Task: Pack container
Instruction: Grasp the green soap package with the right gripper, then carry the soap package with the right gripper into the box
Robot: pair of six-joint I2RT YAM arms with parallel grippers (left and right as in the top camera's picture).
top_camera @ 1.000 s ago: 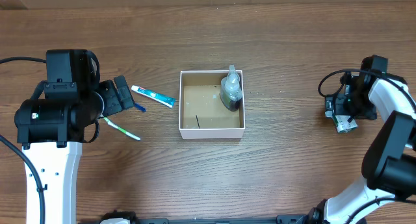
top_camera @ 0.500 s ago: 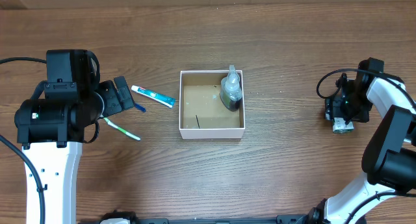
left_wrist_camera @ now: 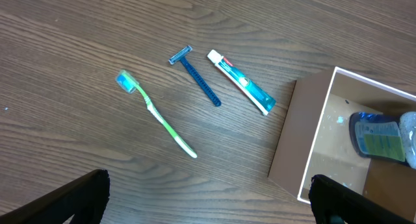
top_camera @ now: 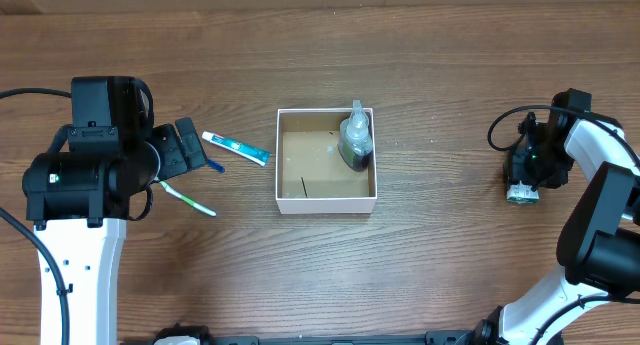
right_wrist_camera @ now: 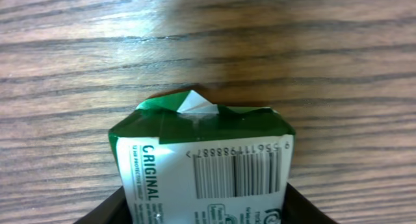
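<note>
Right claw (top_camera: 520, 183) is clenched on a green packet (right_wrist_camera: 208, 159) at the far right of the wooden desk (top_camera: 450, 65). In the right wrist view the packet fills the space between the two dark fingers (right_wrist_camera: 107, 211). It shows a folded white tip at its top edge, a barcode, and the word "ORIGINAL" printed sideways. The packet's top edge is close to the wood, though contact cannot be told.

Left claw (top_camera: 190, 145) hangs released over the left side of the desk. In its wrist view the fingers (left_wrist_camera: 71, 198) are spread wide with nothing between them.

Three items lie on the desk below it, just left of the container:
- a green toothbrush (left_wrist_camera: 156, 113) with a blue head
- a blue razor (left_wrist_camera: 195, 74) (largely hidden under the claw in the overhead view)
- a white and teal toothpaste tube (left_wrist_camera: 242, 82), nearest the box, with one end just beside its wall

None of the three touches another.

The container (top_camera: 326, 205), a shallow square box with white walls and a brown floor, sits at the middle of the desk, well apart from the right claw. A clear bottle (top_camera: 355, 137) of dark liquid stands inside against its right wall, at the far corner. The rest of the floor shows a few dark marks.
</note>
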